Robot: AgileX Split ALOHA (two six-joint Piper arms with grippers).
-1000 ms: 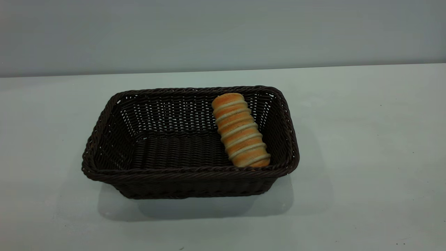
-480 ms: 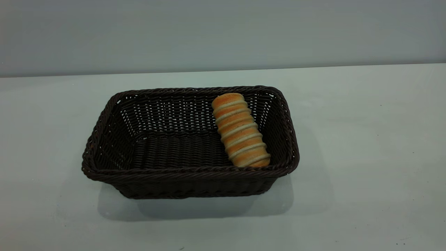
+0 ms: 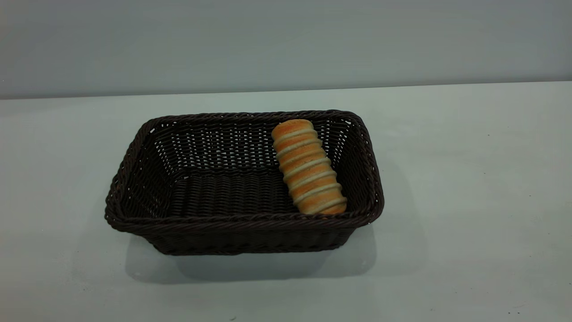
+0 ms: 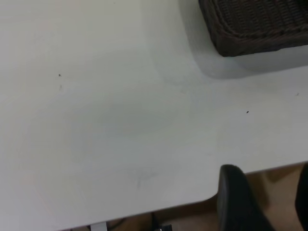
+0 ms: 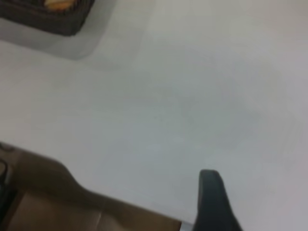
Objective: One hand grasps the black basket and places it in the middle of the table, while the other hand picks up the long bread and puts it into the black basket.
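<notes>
The black basket (image 3: 134, 179) stands near the middle of the table (image 3: 469, 179). The long bread (image 3: 308, 166) lies inside it at the right end, one end leaning on the far wall. Neither gripper shows in the exterior view. In the left wrist view my left gripper (image 4: 268, 185) is open and empty over the table's near edge, well away from the basket's corner (image 4: 255, 26). In the right wrist view my right gripper (image 5: 262, 202) shows one finger (image 5: 211, 202) with a wide gap beside it, open and empty. The basket (image 5: 43, 17) and a bit of the bread (image 5: 60, 4) lie far off.
A grey wall runs behind the table. Bare white tabletop surrounds the basket on all sides. Brown floor shows past the table's edge in both wrist views.
</notes>
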